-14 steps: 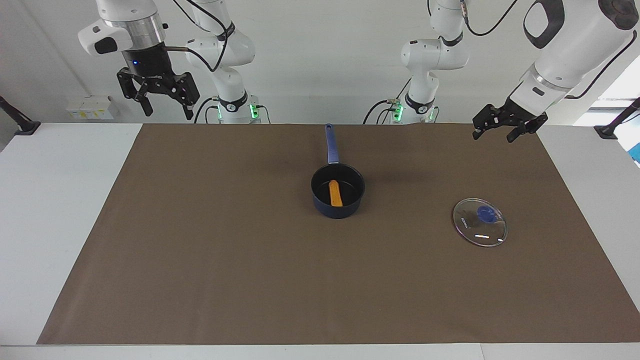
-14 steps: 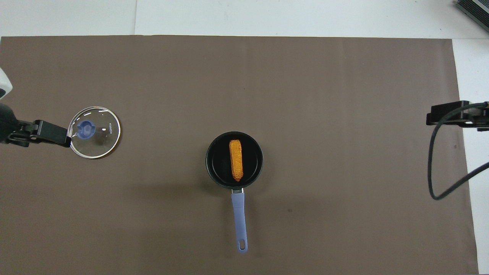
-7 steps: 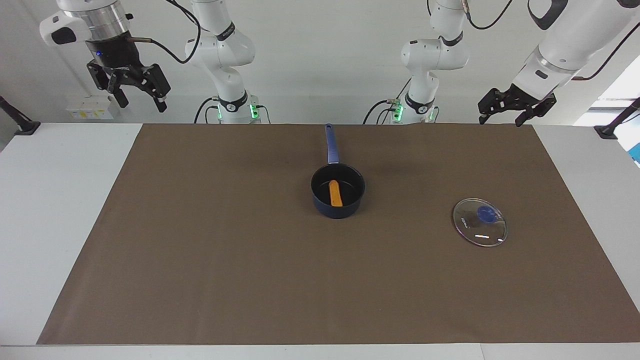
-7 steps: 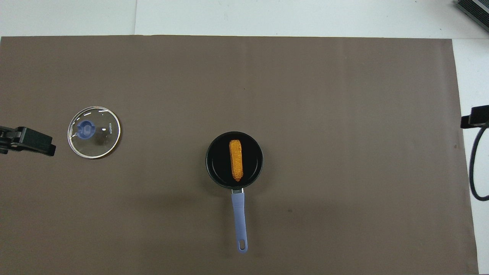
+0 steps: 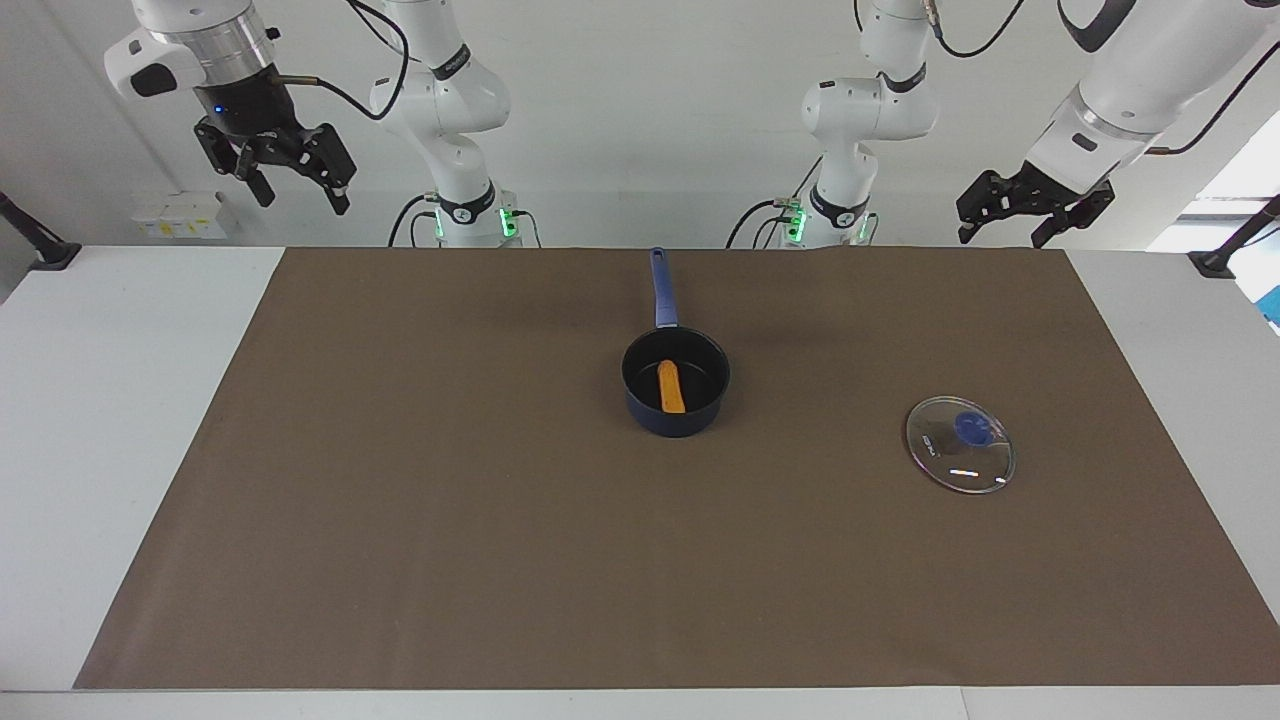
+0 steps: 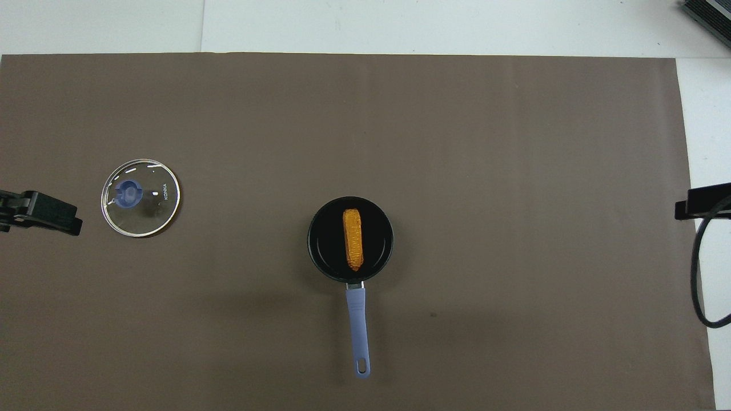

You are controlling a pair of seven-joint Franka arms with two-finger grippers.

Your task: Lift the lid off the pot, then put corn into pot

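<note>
The pot (image 5: 676,420) stands mid-mat with its long blue handle (image 5: 660,288) pointing toward the robots. The corn (image 5: 671,387) lies inside it, also in the overhead view (image 6: 353,238), on the pot's black inside (image 6: 325,240). The lid (image 5: 955,452) lies flat on the mat toward the left arm's end, knob up; it also shows in the overhead view (image 6: 143,214). My left gripper (image 5: 1003,238) is open and empty, raised over the mat's left end. My right gripper (image 5: 303,200) is open and empty, raised at the right arm's end.
A brown mat (image 5: 450,500) covers most of the white table (image 5: 120,400). Black clamp mounts (image 5: 40,250) stand at the table's corners near the robots. A small white box (image 5: 180,215) sits by the wall. A dark object (image 6: 708,17) lies at the table's corner farthest from the robots.
The left gripper has risen and both have drawn back toward the robots; the left one moved away from over the lid. Pot, corn and lid have not moved.
</note>
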